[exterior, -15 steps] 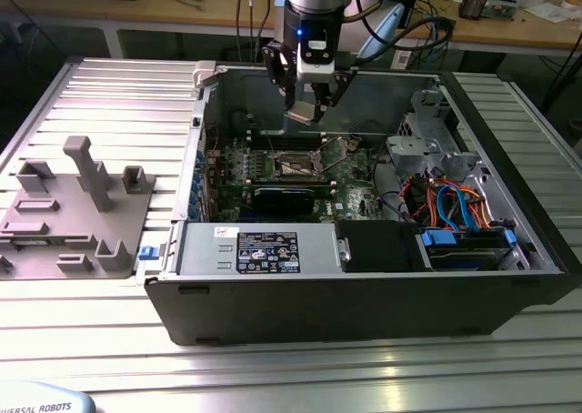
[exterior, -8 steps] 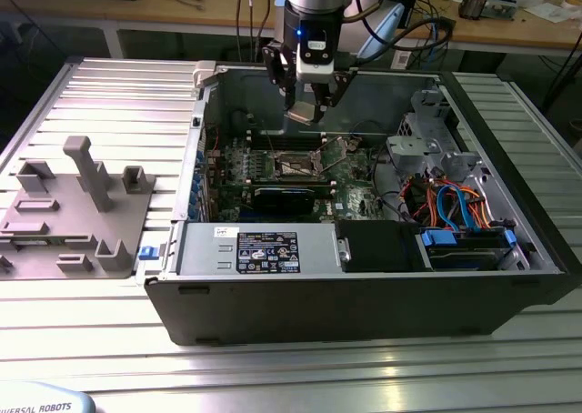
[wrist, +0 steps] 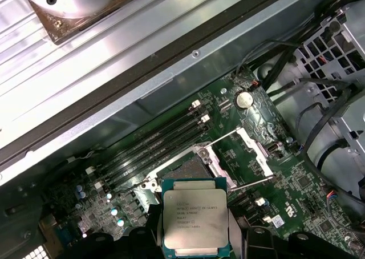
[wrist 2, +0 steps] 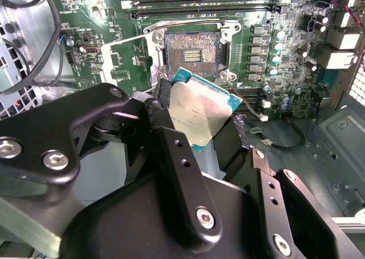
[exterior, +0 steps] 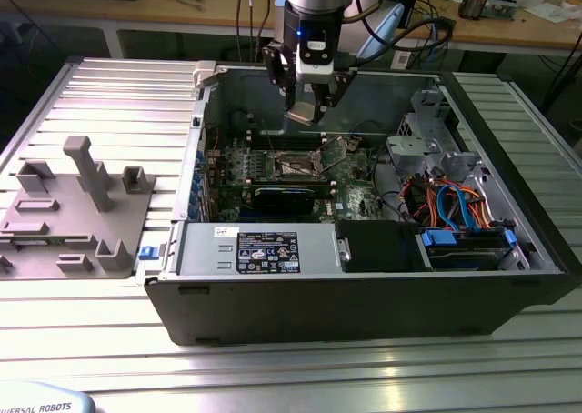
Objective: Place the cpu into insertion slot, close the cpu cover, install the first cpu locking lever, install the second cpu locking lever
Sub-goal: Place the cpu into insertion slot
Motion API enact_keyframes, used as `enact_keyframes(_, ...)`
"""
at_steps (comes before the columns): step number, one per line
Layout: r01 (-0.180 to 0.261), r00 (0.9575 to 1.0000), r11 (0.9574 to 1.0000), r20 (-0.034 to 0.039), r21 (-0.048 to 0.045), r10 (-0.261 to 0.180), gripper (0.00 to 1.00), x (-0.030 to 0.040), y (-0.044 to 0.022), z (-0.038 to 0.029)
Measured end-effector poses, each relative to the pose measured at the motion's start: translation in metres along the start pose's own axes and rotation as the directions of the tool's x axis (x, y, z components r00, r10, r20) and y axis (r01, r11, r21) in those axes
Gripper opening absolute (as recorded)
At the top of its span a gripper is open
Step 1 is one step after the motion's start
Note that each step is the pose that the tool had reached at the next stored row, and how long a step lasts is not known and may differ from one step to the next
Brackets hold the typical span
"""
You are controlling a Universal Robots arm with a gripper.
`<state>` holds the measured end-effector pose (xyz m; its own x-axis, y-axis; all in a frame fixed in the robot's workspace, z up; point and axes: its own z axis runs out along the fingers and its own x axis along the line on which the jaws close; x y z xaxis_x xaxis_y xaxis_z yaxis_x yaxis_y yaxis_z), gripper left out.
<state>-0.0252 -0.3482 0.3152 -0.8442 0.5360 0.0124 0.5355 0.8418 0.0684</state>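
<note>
One gripper (exterior: 307,113) held the cpu (wrist 2: 201,112) clamped between its jaws, clear of the board. The bare slot (wrist 2: 192,52) sat just beyond the jaw tips, cover (wrist 2: 106,62) open beside it.

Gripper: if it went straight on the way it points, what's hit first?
Likely the open socket; the gripper, shut on the chip, points down roughly at it. Alignment is hard to judge, so the chip might meet the socket's metal rim first.
</note>
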Motion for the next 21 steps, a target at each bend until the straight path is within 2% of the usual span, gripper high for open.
enact_keyframes(21,-0.013,0.9999,0.9999,0.0008,-0.0001,0.013,0.54,0.0000,-0.0001,0.0009)
